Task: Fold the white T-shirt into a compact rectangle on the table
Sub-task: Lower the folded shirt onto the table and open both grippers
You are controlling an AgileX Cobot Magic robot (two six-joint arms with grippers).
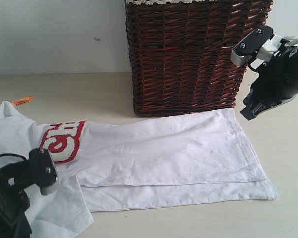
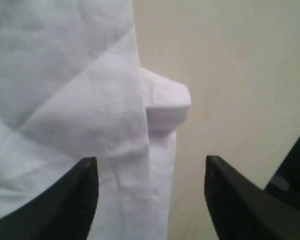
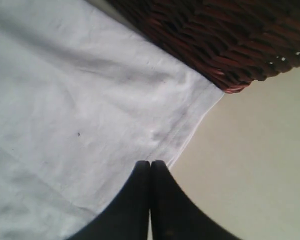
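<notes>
White cloth: the white T-shirt (image 1: 179,148) lies flat on the table (image 1: 89,94), folded lengthwise, red lettering (image 1: 64,141) facing up.
Orange tag (image 1: 22,100): sits at the collar end, on my left.
Basket (image 1: 188,54): dark wicker, just behind the shirt.
Left gripper (image 2: 150,195): my jaws stand apart with nothing between them, over a folded shirt edge.
Right gripper (image 3: 150,172): my jaws are pressed together and empty, raised above the hem corner beside the basket.

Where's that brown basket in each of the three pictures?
Exterior: basket at the back, middle, just behind the shirt.
Left wrist: not in it; only shirt and table.
Right wrist: basket just beyond the shirt's hem corner.
Shared landmark: the white shirt.
</notes>
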